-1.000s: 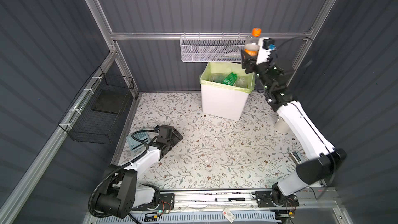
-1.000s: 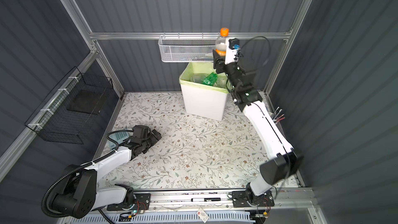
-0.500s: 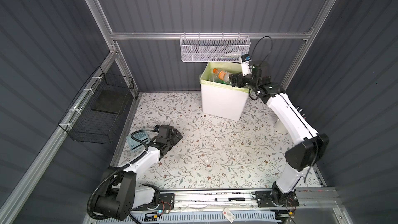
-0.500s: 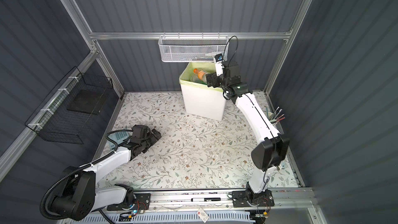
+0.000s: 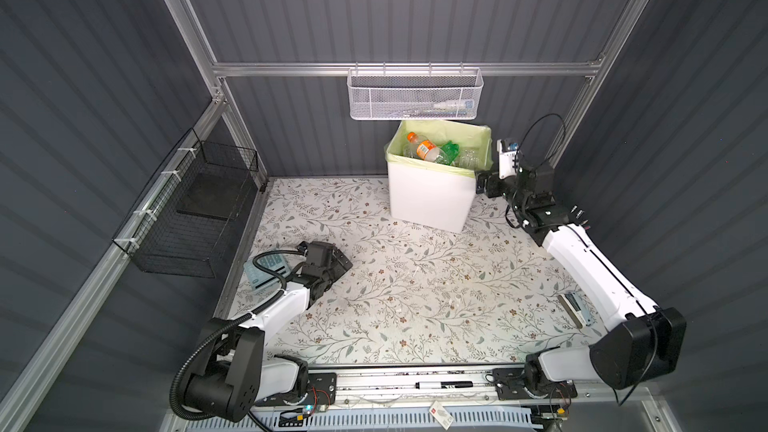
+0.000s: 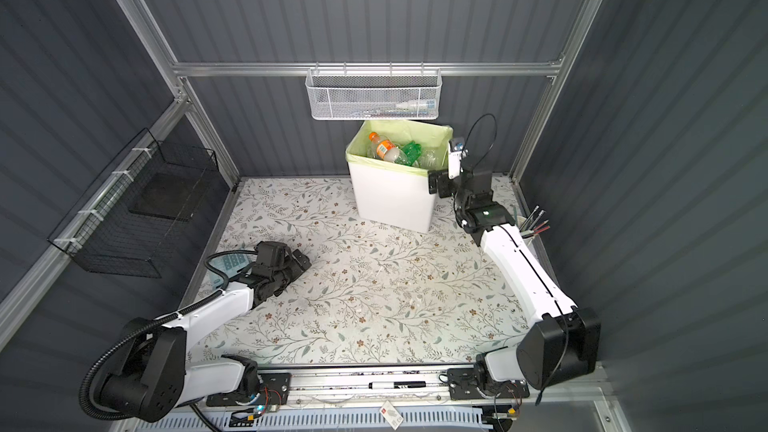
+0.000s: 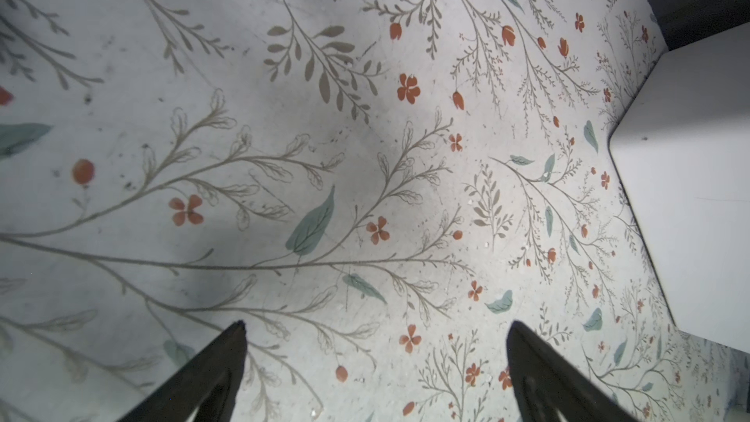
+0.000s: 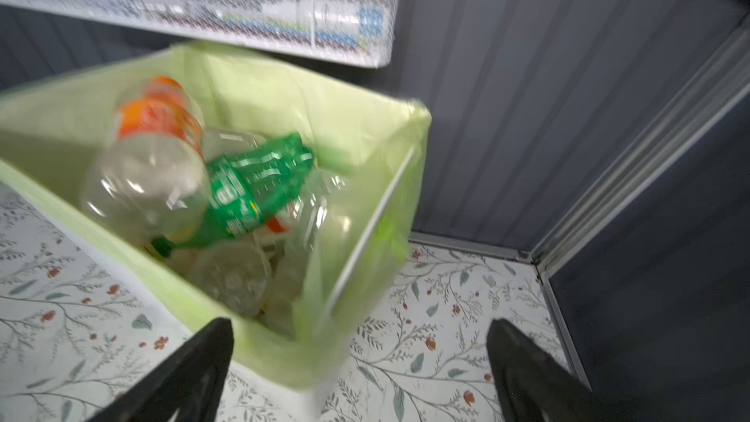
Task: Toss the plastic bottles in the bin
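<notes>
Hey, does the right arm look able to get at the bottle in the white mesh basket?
Probably yes: the right pincer is open and empty beside the bin, below the white mesh basket, whose top looks open above the bottle.

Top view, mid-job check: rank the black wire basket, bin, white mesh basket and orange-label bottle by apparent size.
1. black wire basket, though it may sit nearer the camera
2. bin
3. white mesh basket
4. orange-label bottle, by far the smallest
</notes>
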`<state>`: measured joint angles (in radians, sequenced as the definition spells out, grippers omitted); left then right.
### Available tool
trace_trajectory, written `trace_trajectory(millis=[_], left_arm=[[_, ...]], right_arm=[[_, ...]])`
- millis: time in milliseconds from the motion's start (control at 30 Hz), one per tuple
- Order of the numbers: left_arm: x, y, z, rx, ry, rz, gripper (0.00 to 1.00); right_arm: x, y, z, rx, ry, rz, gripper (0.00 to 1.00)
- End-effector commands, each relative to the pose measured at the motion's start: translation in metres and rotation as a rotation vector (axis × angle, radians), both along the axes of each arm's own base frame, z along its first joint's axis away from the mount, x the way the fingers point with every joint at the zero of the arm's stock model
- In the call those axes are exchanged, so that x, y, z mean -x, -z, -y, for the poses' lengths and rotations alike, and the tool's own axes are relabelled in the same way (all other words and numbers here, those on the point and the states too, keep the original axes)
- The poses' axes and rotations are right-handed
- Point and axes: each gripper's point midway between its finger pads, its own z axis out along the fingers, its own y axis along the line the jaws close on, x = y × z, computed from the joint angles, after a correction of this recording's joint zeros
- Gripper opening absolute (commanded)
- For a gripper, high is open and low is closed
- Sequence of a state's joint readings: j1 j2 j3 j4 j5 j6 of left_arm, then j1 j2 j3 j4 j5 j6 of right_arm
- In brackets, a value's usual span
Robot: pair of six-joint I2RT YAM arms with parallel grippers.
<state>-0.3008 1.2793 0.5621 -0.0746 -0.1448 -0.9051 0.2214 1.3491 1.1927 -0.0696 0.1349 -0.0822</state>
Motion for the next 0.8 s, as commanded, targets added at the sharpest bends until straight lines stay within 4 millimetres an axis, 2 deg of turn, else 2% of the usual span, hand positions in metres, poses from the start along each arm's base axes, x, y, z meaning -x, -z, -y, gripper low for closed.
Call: trace_trajectory(millis=[0,133,300,400,533,767], left_arm=[[-0.009,-0.019,-0.013,-0.097,-0.002,0.051,1.00],[-0.016,-0.030,-0.024,-0.191,-0.010,0.070,1.00],[-0.021,-0.039,-0.035,-0.268,-0.020,0.084,1.00],[-0.022,-0.044,-0.041,-0.311,-0.027,0.103,1.00],[-0.021,-0.050,-0.052,-0.379,-0.039,0.154,1.00],[-0.016,-0.065,-0.068,-0.473,-0.077,0.217,1.00]], right_arm=[[0.024,0.014,0.026,-0.028,0.048,0.040,0.99],[0.052,0.083,0.052,-0.055,0.098,0.001,0.99],[0.076,0.134,0.075,-0.112,0.171,0.028,0.99],[0.082,0.152,0.087,-0.148,0.210,0.057,0.99],[0.080,0.179,0.098,-0.157,0.236,0.035,0.99],[0.060,0.177,0.093,-0.178,0.167,0.041,0.99]])
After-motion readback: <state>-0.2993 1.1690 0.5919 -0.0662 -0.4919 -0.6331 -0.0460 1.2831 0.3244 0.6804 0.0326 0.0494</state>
